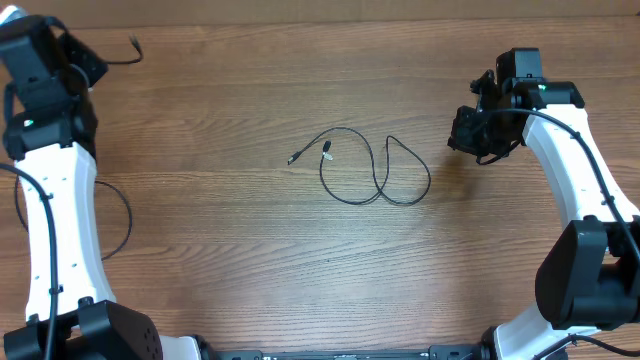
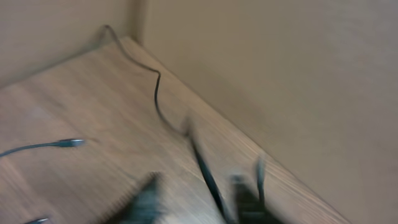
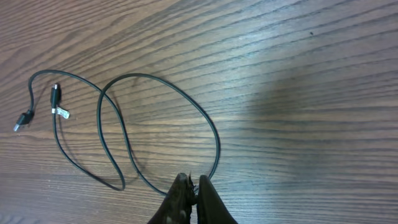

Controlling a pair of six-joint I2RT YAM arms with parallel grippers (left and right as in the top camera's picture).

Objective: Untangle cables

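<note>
The left jaws stand parted, two blurred dark fingers (image 2: pixel 148 200) with a clear gap. A thin black cable (image 2: pixel 155 87) runs from the far corner of the counter (image 1: pixel 250 280) down between them; the blur hides whether it touches either one. To its left lies a second cable ending in a silver-tipped plug (image 2: pixel 69 143). A plain beige wall (image 2: pixel 280 81) borders the counter there.

The right jaws are pressed together with nothing in them, hanging at the right side of the counter.

At the centre a third cable (image 3: pixel 134 74), thin, black and limp, lies in two overlapping loops on the brown wood-grain surface. Its small plug ends (image 3: pixel 55 94) rest at its left end, one carrying a white tag (image 3: pixel 61 112).
</note>
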